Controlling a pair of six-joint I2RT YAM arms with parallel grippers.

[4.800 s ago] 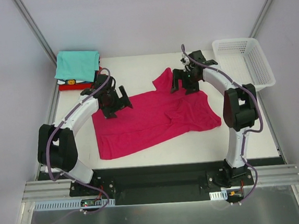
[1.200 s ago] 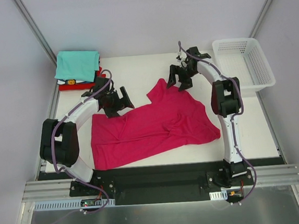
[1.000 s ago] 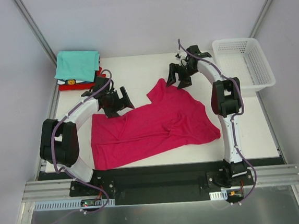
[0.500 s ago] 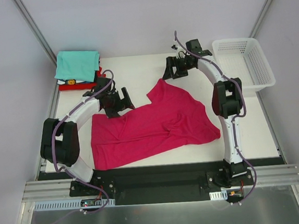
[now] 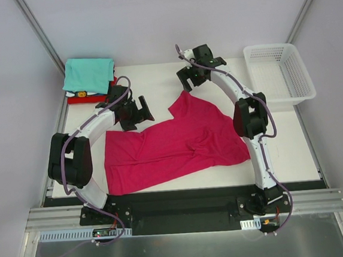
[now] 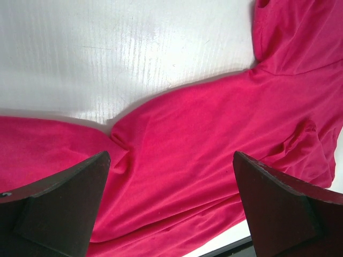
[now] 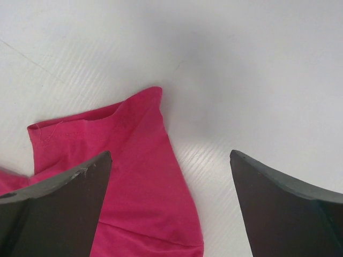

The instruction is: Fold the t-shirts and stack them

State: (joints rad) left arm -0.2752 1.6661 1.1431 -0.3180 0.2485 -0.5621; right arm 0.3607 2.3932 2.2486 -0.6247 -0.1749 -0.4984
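White tabletop [image 5: 155, 76] carried, by our count, one spread pink t-shirt [image 5: 179, 143] and one folded stack [image 5: 89, 77]. Both claws stood released: left gripper [image 5: 135, 113] over the pink shirt's upper-left edge, right gripper [image 5: 190, 82] above its sleeve tip.

Pink t-shirt [image 5: 179, 144] spread at centre; folded teal t-shirt [image 5: 88, 74] far-left; basket [image 5: 269, 46] far-right.

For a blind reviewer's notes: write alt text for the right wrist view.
A hemmed corner of the magenta-pink cloth t-shirt lies on the white table, below the right gripper, whose two dark fingers stand wide apart and hold nothing.
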